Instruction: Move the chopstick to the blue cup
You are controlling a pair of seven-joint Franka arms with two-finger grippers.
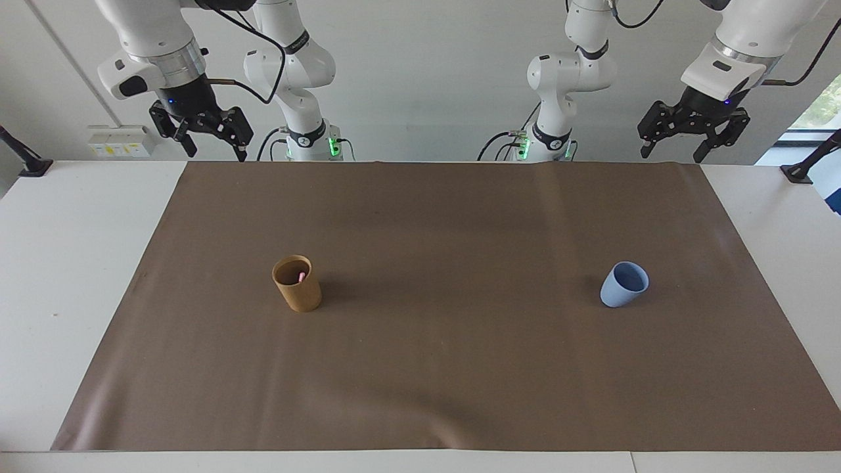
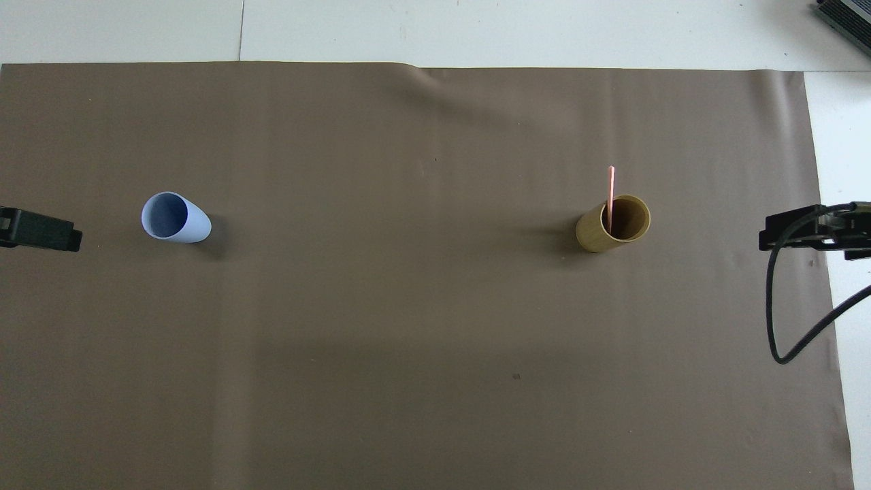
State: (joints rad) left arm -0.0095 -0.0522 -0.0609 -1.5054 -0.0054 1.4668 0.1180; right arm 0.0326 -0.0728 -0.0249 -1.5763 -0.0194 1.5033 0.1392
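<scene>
A thin pink chopstick [image 1: 301, 276] [image 2: 610, 197] stands in a tan-brown cup [image 1: 297, 284] [image 2: 612, 226] on the brown mat, toward the right arm's end. The light-blue cup [image 1: 623, 284] [image 2: 173, 218] stands upright and holds nothing, toward the left arm's end. My right gripper [image 1: 217, 152] hangs open, high over the middle of the mat's edge at its own end, well apart from the tan cup. My left gripper [image 1: 673, 156] hangs open over the middle of the mat's other end, well apart from the blue cup. Neither holds anything.
The brown mat [image 1: 460, 368] covers most of the white table [image 1: 72, 263]. A black cable [image 2: 789, 320] loops down from the right arm over the mat's edge. Both arm bases [image 1: 309, 141] stand at the table's robot edge.
</scene>
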